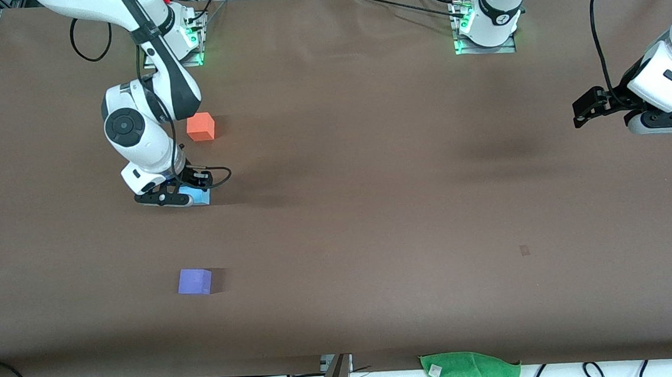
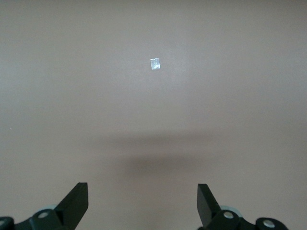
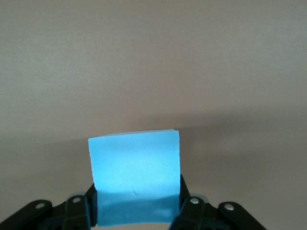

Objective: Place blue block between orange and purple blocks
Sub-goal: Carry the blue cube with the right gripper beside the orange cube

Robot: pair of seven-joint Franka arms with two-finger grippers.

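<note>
- Front view: the blue block (image 1: 199, 194) is seen clamped in the right claw (image 1: 178, 198), toward the right arm's end of the tabletop (image 1: 373, 209).
- Whether the blue block is resting on the tabletop or is held just above it cannot be told.
- The orange block (image 1: 200, 127) is found on the tabletop, farther from the front camera than the blue block and apart from it.
- The purple block (image 1: 194, 281) is set nearer to the front camera than the blue block, well apart from it.
- The blue block is thus held roughly between the orange and purple blocks, closer to the orange one.
- In the right wrist view, the blue block (image 3: 135, 175) is gripped on two sides by the black fingers (image 3: 189, 211) of the right claw (image 3: 136, 213), which is clenched on it.
- The left claw (image 1: 593, 105) is held up in the air over the left arm's end of the tabletop, where the arm is seen waiting.
- In the left wrist view, the left claw (image 2: 143, 203) is spread wide with nothing between its fingers (image 2: 76, 201).
- A small pale mark (image 2: 155, 63) is seen on the bare tabletop under it.
- A green cloth (image 1: 470, 369) is laid at the tabletop's edge nearest the front camera.
</note>
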